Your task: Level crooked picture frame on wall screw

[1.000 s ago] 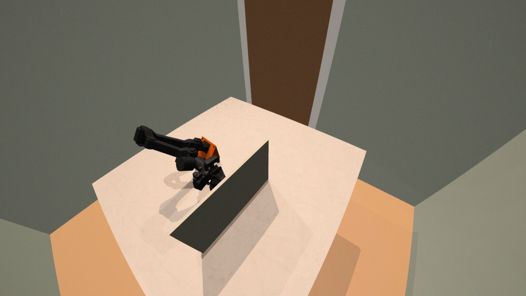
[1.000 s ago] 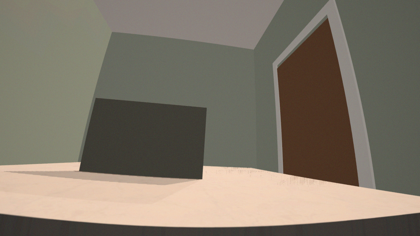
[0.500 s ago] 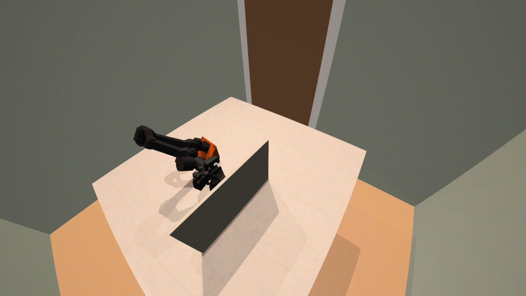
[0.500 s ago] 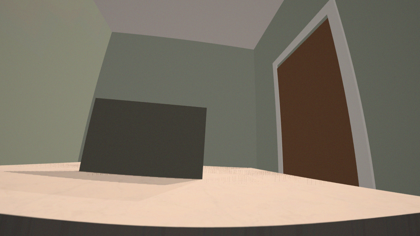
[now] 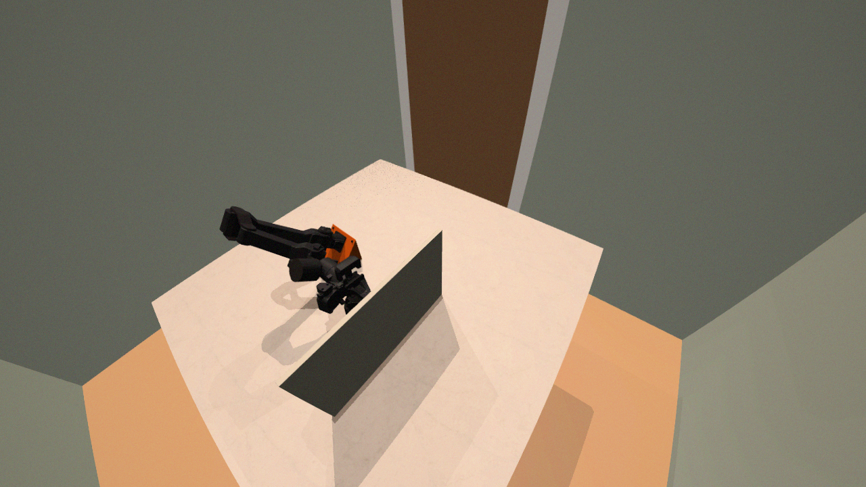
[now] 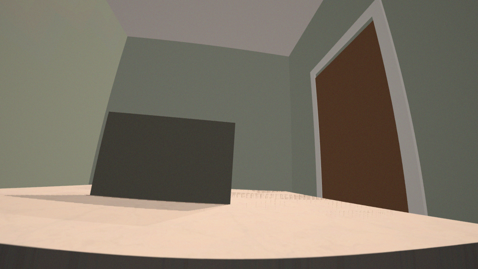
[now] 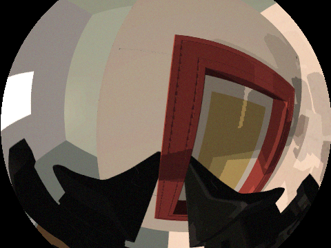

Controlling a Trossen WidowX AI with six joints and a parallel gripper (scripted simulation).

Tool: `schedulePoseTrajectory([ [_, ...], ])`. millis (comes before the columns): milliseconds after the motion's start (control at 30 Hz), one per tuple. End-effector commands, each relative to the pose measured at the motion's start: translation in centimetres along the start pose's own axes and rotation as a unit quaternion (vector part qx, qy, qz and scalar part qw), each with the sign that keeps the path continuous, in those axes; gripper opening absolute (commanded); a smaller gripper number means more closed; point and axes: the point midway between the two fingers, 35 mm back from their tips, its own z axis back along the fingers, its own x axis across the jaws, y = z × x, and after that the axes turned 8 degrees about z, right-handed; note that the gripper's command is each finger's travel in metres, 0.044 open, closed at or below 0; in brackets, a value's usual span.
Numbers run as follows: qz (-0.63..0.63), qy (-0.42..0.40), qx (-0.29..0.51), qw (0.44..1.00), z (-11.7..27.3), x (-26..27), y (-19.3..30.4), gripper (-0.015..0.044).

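The red picture frame [image 7: 184, 93] with a grey mat and an olive picture is against the pale front of the upright panel in the wrist view. My gripper [image 7: 174, 158] is shut on one bar of the frame, one black finger on each side of that bar. The screw and the notched strip are hidden behind the frame. The top and exterior views look at the panel from behind, so the frame does not show there. The wrist view is strongly bent, so I cannot tell how level the frame is.
The dark back of the upright panel [image 5: 369, 333] [image 6: 163, 157] stands on the pale table [image 5: 514, 290] [image 6: 283, 227]. The black arm [image 5: 272, 237] with an orange part [image 5: 342, 241] reaches to the panel's far side. A brown door [image 5: 472, 90] [image 6: 357, 127] is beyond the table.
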Motion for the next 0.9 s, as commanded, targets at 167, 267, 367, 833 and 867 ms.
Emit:
schedulePoseTrajectory([
  [167,0.000,-0.009,-0.002,1.000,0.01,0.36,-0.36,0.0000],
  [267,0.000,-0.009,-0.002,1.000,0.01,0.41,-0.51,0.0000],
  [367,0.000,-0.009,-0.002,1.000,0.01,0.49,-0.67,0.0000],
  [833,0.000,-0.009,-0.002,1.000,0.01,0.47,-0.79,0.0000],
  [867,0.000,-0.009,-0.002,1.000,0.01,0.47,-0.78,0.0000],
])
